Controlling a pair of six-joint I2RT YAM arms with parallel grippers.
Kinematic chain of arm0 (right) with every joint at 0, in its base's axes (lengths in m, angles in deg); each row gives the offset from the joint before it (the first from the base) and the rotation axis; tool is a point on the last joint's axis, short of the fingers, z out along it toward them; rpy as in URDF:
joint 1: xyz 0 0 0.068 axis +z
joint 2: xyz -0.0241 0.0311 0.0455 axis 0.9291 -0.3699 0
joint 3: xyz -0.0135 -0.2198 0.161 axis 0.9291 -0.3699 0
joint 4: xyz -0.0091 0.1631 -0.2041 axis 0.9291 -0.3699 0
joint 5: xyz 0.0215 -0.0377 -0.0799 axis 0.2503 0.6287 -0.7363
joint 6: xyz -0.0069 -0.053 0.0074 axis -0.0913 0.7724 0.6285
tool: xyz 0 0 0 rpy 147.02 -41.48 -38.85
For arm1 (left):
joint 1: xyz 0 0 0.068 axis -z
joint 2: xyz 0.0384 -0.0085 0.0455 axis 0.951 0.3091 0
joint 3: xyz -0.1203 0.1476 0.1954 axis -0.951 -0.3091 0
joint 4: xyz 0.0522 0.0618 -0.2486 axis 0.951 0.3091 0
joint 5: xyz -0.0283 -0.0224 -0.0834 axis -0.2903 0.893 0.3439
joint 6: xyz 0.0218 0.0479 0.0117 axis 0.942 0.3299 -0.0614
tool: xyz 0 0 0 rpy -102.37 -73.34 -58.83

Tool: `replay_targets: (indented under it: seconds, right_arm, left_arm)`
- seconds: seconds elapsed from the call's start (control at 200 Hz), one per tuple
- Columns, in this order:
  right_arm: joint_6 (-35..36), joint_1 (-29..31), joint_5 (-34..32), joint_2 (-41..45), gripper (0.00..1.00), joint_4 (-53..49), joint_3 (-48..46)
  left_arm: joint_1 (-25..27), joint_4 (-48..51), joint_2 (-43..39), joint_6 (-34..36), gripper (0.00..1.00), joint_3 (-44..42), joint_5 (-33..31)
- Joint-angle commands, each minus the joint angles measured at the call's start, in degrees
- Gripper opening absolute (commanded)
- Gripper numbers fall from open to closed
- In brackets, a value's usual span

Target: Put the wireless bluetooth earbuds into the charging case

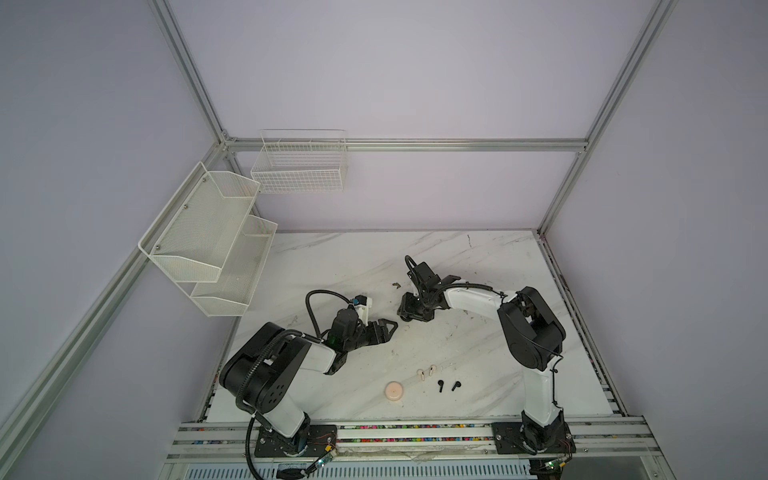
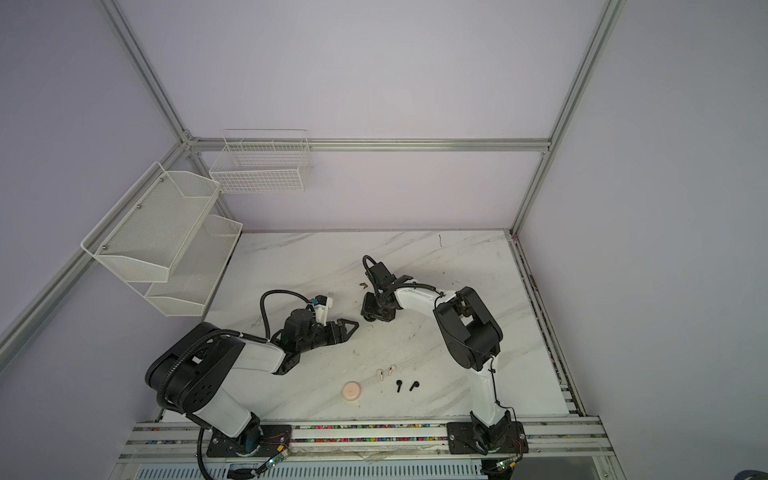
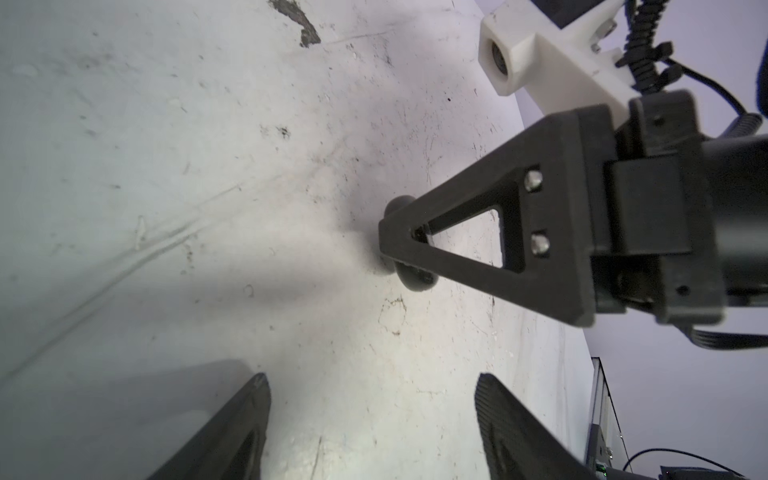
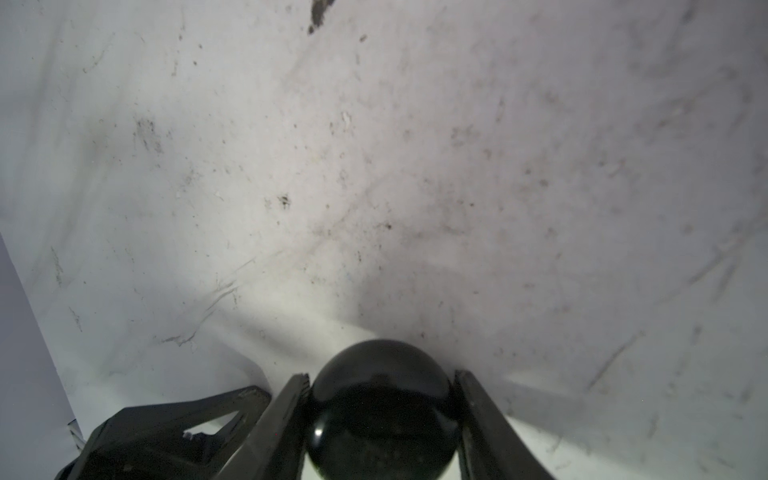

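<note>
My right gripper is shut on a round black charging case that sits low over the marble table; in both top views it is mid-table. My left gripper is open with only bare table between its fingers, and its tips point at the black case from a short way off. In the left wrist view the black case peeks out behind a right finger. Near the front lie two pale pink earbuds and two black earbuds, beside a shut pink charging case.
A white mesh two-tier shelf and a wire basket hang on the walls at the back left, above the table. A small dark scrap lies behind the grippers. The metal frame rail runs along the front edge.
</note>
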Motion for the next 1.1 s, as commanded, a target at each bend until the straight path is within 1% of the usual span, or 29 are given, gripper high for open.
replay_targets:
  seconds: [0.0,0.145,0.31,0.565,0.85,0.96,1.095]
  right_arm:
    - [-3.98,-0.87,2.72,3.49,0.46,2.07,-1.21]
    - [-6.01,-1.63,3.42,4.5,0.46,3.02,-1.84]
    - [-7.77,-1.98,4.45,4.98,0.46,4.5,-2.32]
    - [-10.27,-2.16,6.23,5.09,0.46,6.91,-2.91]
    - [-13.26,-2.44,7.82,6.12,0.45,9.86,-4.28]
    - [-14.56,-2.66,8.24,6.49,0.45,11.03,-5.06]
    - [-15.82,-2.94,8.98,6.72,0.45,12.21,-5.76]
  left_arm:
    - [0.26,-10.54,3.23,-0.84,0.75,-1.09,-2.08]
    - [0.92,-18.46,8.09,-2.63,0.72,-0.5,0.56]
    - [1.67,-21.9,10.11,-3.12,0.7,-0.43,0.48]
    - [2.62,-22.5,10.49,-1.97,0.67,0.63,-3.95]
    - [2.99,-27.85,15.05,-4.52,0.62,3.54,-5.7]
    - [3.12,-31.71,15.06,-4.88,0.61,2.52,-7.55]
    - [3.76,-31.81,14.31,-3.25,0.59,2.72,-9.37]
